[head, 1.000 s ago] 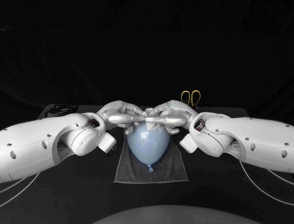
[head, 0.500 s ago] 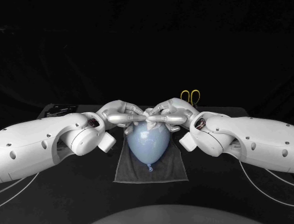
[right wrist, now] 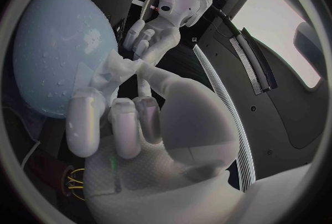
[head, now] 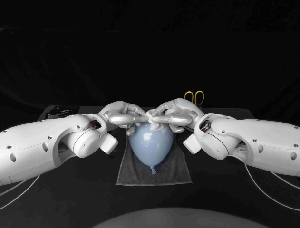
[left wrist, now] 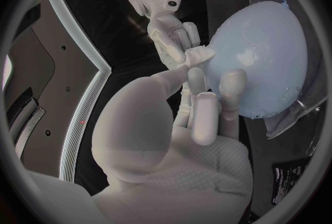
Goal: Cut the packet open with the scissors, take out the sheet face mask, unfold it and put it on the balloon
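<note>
The mask (head: 152, 119) is pinched from both sides.
It is held by the left hand (head: 124, 115) and right hand (head: 179, 114) against the balloon (head: 150, 142), laid on a cloth (head: 130, 173) mid-table.

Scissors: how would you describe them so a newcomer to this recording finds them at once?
On the black table, a pale blue balloon lies on a grey cloth. The right hand is at its far end; just beyond that hand, two handle loops stick up: the scissors. They are the only yellow thing there.
</note>
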`<state>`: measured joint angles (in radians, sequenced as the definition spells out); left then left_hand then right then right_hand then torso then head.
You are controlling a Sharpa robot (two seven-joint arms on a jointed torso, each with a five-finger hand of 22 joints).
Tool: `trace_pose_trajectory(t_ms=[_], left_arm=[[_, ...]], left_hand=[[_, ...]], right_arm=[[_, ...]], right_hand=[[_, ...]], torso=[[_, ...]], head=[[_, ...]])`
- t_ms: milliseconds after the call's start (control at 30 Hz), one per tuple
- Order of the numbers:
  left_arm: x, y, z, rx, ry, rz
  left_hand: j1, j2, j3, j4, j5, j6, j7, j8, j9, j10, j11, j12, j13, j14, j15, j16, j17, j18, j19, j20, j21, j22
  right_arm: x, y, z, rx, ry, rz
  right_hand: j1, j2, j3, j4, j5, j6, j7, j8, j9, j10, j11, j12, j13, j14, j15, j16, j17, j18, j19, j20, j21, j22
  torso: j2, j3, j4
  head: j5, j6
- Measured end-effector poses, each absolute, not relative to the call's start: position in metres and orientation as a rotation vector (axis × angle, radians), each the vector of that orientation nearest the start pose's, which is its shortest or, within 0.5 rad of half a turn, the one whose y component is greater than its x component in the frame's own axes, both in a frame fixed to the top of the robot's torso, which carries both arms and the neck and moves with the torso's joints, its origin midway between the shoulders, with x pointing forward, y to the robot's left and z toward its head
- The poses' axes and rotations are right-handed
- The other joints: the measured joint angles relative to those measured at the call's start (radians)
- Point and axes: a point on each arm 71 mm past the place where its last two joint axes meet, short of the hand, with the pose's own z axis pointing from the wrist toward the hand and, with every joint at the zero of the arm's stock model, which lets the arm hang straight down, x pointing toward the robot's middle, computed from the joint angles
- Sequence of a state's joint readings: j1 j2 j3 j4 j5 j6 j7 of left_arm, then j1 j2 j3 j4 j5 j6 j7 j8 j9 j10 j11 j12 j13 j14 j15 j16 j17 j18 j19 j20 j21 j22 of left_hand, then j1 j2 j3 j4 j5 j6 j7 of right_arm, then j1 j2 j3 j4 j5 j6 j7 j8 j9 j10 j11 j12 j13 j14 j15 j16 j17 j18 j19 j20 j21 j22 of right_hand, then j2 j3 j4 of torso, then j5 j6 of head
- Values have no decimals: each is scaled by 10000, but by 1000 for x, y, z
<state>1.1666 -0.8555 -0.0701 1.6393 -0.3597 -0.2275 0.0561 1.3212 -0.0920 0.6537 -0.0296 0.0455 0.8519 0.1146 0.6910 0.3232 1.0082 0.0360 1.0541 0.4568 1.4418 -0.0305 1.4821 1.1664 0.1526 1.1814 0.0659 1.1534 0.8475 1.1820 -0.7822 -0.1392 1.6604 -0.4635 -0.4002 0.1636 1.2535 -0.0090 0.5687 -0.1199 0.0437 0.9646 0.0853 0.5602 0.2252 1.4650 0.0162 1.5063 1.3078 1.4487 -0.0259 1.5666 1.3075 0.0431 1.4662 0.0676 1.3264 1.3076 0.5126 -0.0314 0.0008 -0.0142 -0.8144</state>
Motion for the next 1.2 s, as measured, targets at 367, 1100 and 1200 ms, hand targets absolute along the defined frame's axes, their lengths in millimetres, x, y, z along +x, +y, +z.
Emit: trace_pose_trajectory(t_ms=[367,1100,1200], left_arm=[[450,176,-212,-8491,19017,-13336],[452,181,-212,-8681,18766,-13096],[452,183,-212,-8791,18727,-13055]], left_hand=[[-42,40,43,-45,-37,-3,-2,3,0,60,-52,71,26,41,-31,39,103,0,0,1,37,36],[-248,1,143,-19,2,-162,-10,134,0,73,-34,70,37,61,-11,38,114,1,34,-34,36,28],[-551,-121,-8,168,19,-610,156,9,135,-96,128,69,37,128,56,38,66,0,6,-6,35,-62]], right_arm=[[439,-144,-214,6948,17675,13396],[440,-158,-209,6816,16814,12659],[438,-160,-207,6328,16714,12610]], right_hand=[[-145,62,124,10,0,-80,8,233,2,-2,-2,-2,3,1,-1,-14,6,-1,-3,-66,49,5],[-1165,-195,140,164,102,-1540,392,276,1508,-4,221,-181,-1,121,16,-1,-2,-2,-4,-65,30,-3],[-1548,-774,-464,320,84,-1809,626,-308,1259,-1,433,-243,1,202,129,-2,-2,-2,-19,102,-21,-2]], torso=[[0,0,0],[-1,-8,1],[-3,-8,2]], head=[[13,-35],[11,-65],[11,-75]])
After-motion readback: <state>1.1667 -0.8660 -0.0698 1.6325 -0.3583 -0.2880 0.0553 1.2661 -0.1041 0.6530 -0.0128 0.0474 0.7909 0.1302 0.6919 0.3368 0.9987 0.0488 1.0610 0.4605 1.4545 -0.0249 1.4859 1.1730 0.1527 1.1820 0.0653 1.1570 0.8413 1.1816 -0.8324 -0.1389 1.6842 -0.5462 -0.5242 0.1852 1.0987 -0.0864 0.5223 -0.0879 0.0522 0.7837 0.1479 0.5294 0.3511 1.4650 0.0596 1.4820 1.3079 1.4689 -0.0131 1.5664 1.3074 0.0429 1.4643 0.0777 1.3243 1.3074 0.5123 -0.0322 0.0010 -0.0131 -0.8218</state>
